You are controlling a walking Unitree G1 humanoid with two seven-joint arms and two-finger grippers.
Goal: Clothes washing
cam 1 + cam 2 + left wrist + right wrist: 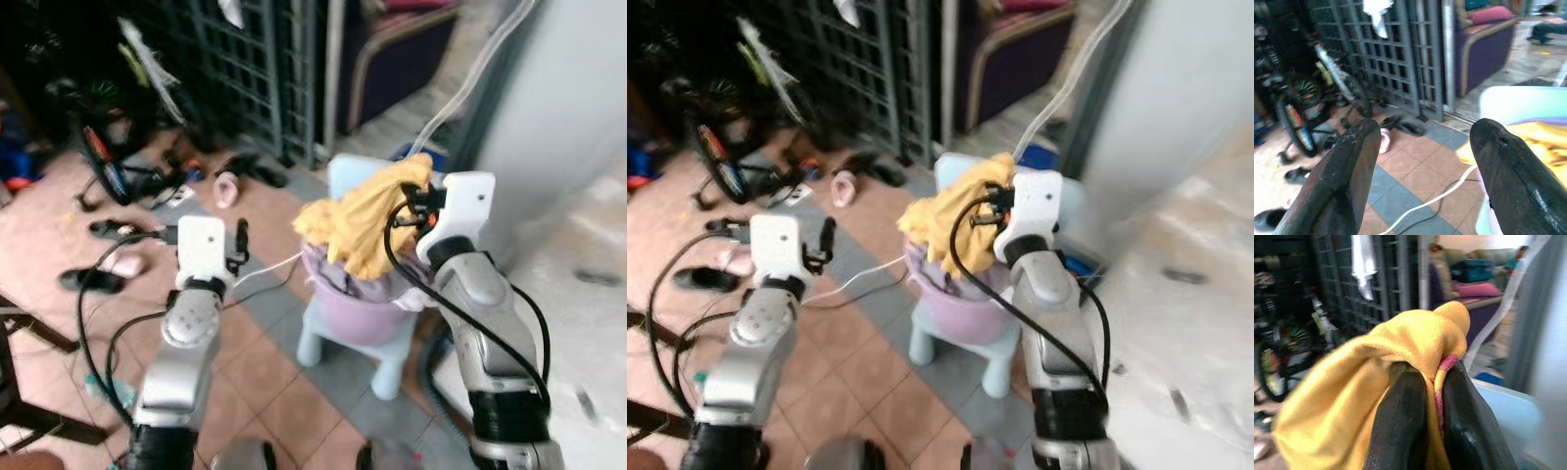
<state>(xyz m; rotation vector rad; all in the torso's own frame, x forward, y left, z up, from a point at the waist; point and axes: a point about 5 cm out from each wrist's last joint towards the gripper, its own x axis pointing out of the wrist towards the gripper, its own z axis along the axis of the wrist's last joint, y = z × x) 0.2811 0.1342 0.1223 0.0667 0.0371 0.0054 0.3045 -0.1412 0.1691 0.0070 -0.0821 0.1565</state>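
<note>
- Yellow garment [1376,382] pinched between the right gripper [1432,401] fingers, lifted over the lilac basket [355,315] on a pale-blue chair [387,357]
- Left gripper [1422,171] hangs spread and empty over tiled floor [284,392]
- Step judged: unloading laundry; next, swing right toward the white washer [578,294], clearing the basket rim

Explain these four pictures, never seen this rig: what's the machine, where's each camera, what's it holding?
It is a humanoid robot with two silver arms, each ending in two black fingers. Two pictures come from its head, looking down; the other two come from cameras on each wrist, looking along the fingers. The right gripper is shut on a yellow cloth, lifted above a purple basket that sits on a pale blue chair. The left gripper is open and holds nothing, out over the tiled floor. Behind are shoes, a bicycle and a metal grille.
</note>
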